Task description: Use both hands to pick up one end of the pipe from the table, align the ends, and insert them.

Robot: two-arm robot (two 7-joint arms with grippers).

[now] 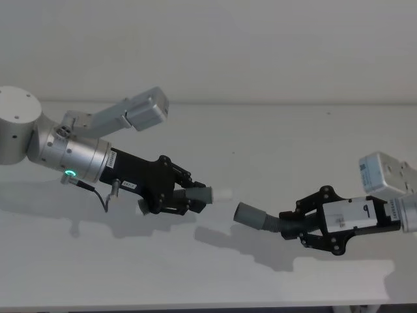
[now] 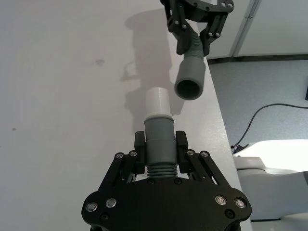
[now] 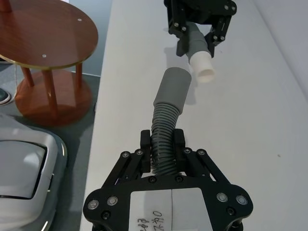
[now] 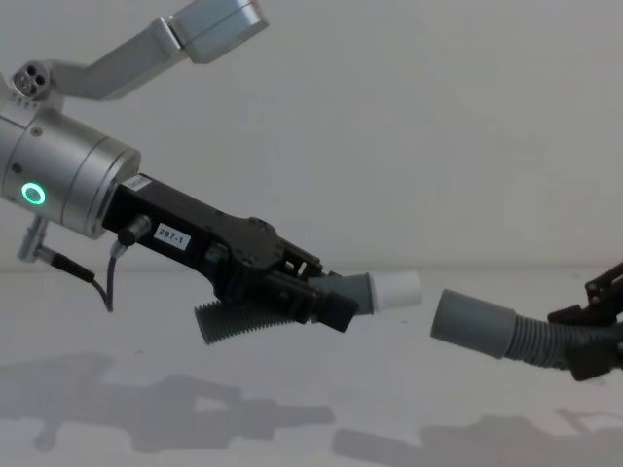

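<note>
Both pipe pieces are held above the white table (image 1: 260,143). My left gripper (image 1: 189,199) is shut on the grey cuff of the short ribbed piece (image 4: 238,321), with the whitish tip (image 2: 157,102) pointing right. My right gripper (image 1: 296,225) is shut on the ribbed part (image 3: 166,130) of the other piece, and its wider socket cuff (image 1: 249,215) faces left. A small gap separates the whitish tip (image 4: 397,289) from the socket (image 4: 472,326). The socket sits slightly lower and off to one side. The open mouth of the socket (image 2: 189,77) is visible in the left wrist view.
The table's edge (image 2: 216,120) runs close beside the two ends. Beyond it lie the floor and a cable (image 2: 260,120). A round wooden side table (image 3: 48,33) and a white machine body (image 3: 24,168) stand off the table on the robot's side.
</note>
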